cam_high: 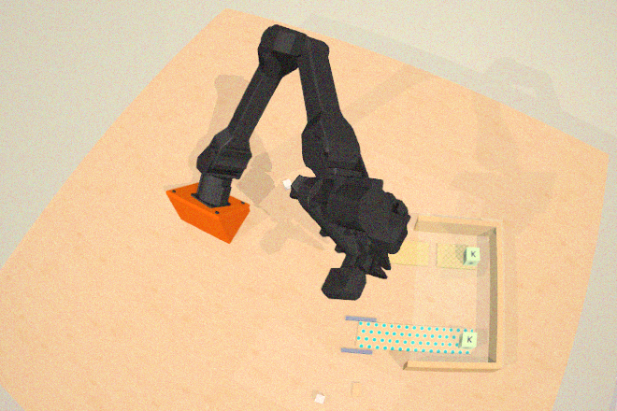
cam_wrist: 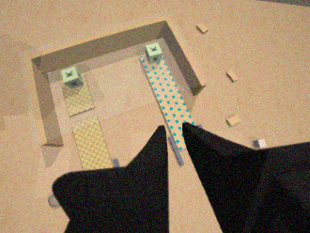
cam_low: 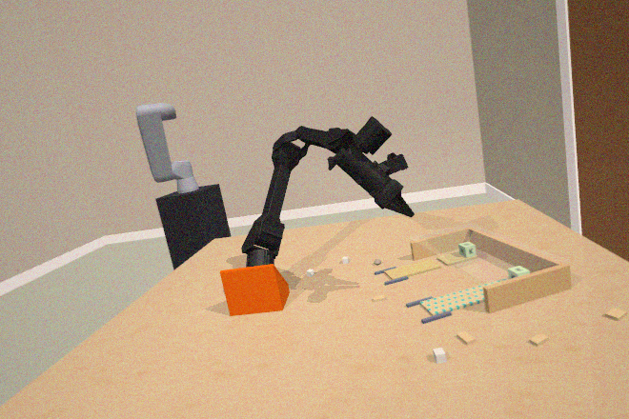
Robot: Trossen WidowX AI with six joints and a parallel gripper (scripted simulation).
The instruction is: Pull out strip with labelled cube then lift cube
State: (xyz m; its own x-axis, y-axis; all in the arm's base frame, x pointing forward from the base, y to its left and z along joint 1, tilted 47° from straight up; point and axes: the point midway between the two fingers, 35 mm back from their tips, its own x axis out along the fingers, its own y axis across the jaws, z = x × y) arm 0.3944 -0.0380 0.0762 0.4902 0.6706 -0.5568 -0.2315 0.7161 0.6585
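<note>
Wrist view shows yellow strip [cam_wrist: 86,127] split in 2.

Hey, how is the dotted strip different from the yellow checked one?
The dotted strip is white with cyan dots; the yellow checked strip is tan with a crosshatch. The dotted strip runs in one unbroken piece to its cube; the yellow checked strip is split by a gap into two pieces. Both lie flat, reach into the walled pen, and each carries a green cube marked K at its far end.

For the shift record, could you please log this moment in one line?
claw: slightly open, empty, above table | dotted strip: whole, not pulled | yellow strip: split | cubes: both in pen
</note>
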